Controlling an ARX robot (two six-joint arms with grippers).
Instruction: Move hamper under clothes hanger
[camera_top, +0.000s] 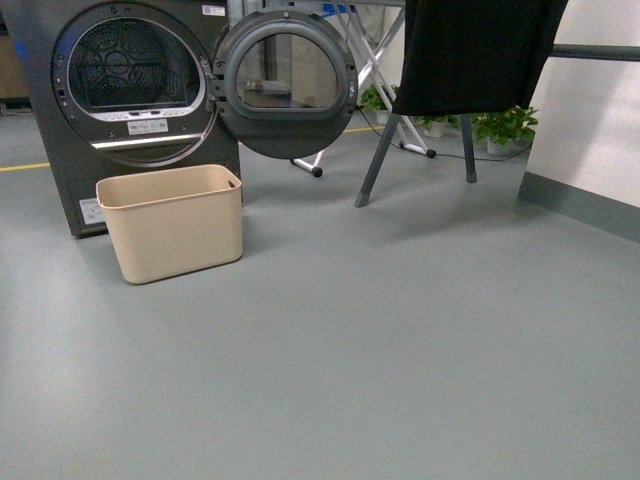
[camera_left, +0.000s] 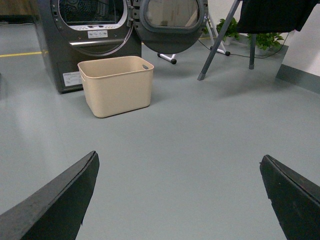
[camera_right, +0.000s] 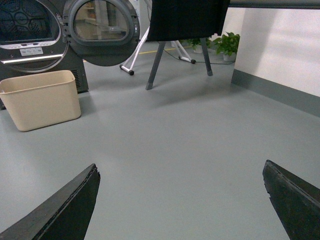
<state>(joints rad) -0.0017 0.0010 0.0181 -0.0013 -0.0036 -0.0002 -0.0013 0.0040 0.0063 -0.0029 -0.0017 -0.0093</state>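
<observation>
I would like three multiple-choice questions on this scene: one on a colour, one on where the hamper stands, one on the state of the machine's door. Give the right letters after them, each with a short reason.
1. What colour is the garment on the hanger?
A. white
B. red
C. black

2. Where is the hamper?
A. under the hanger
B. right in front of the machine
C. on top of the machine

3. How is the machine's door?
A. open
B. shut
C. taken off

Answers:
1 C: the garment draped over the hanger is black.
2 B: the hamper stands just before the machine, well to the left of the hanger's legs.
3 A: the round door is swung out to the side.
</observation>
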